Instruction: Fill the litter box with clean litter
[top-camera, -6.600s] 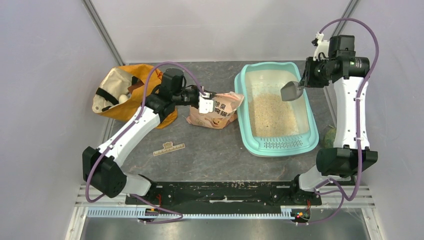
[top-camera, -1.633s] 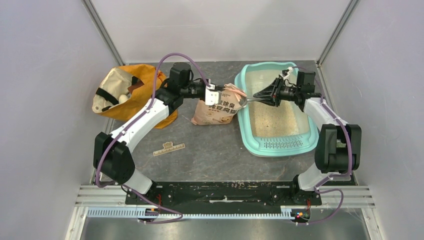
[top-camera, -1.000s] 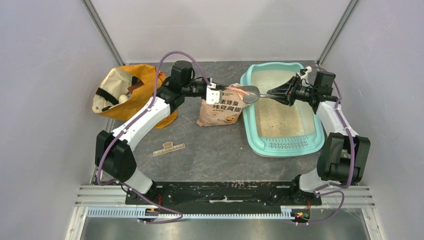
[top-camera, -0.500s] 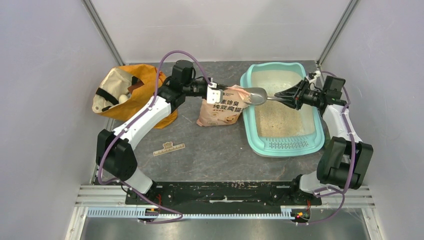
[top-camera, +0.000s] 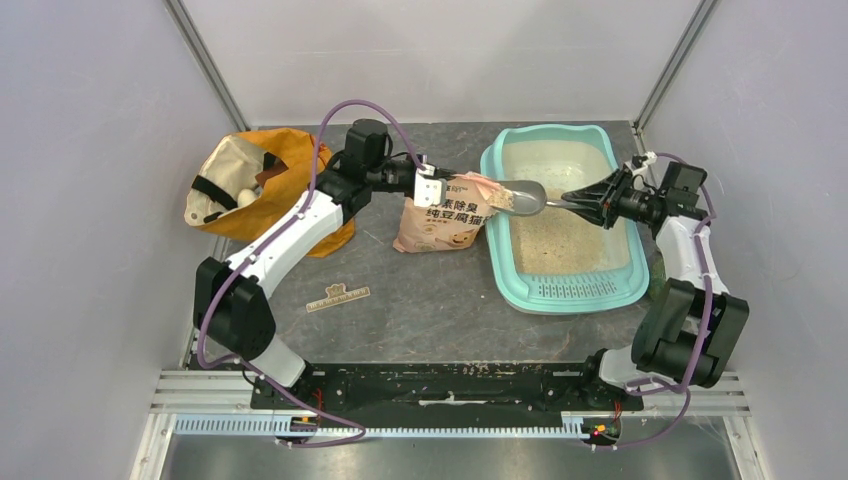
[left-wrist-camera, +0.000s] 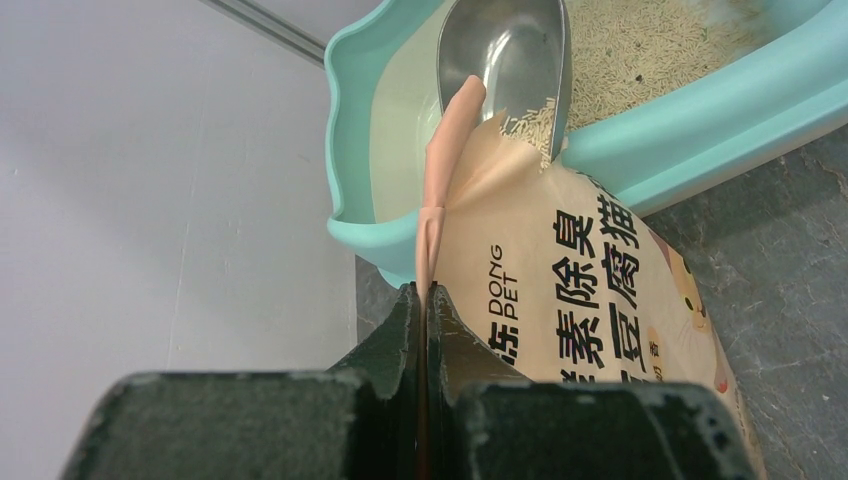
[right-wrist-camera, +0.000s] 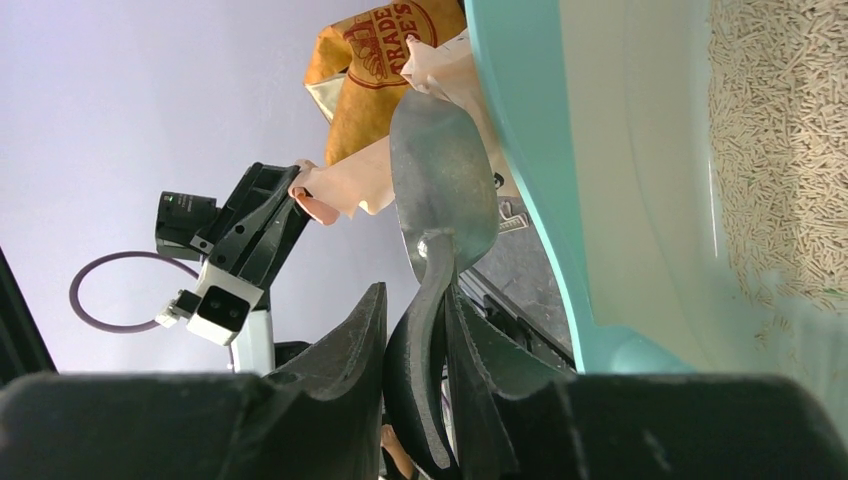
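The teal litter box stands at right, with pale beige litter covering its floor; it also shows in the left wrist view and the right wrist view. My left gripper is shut on the top edge of the peach-pink litter pouch, holding it upright against the box's left rim; the pouch is right of centre in the left wrist view. My right gripper is shut on the handle of the silver scoop, whose bowl hovers over the box's left rim by the pouch mouth. Some litter granules lie in the scoop bowl.
An orange fabric bag lies at the far left. A small flat tan strip lies on the grey table in front of the pouch. Grey walls close in on both sides.
My right gripper has drawn back to the right, pulling the scoop bowl out of the pouch mouth and over the box's left rim. The left gripper and pouch have stayed put.
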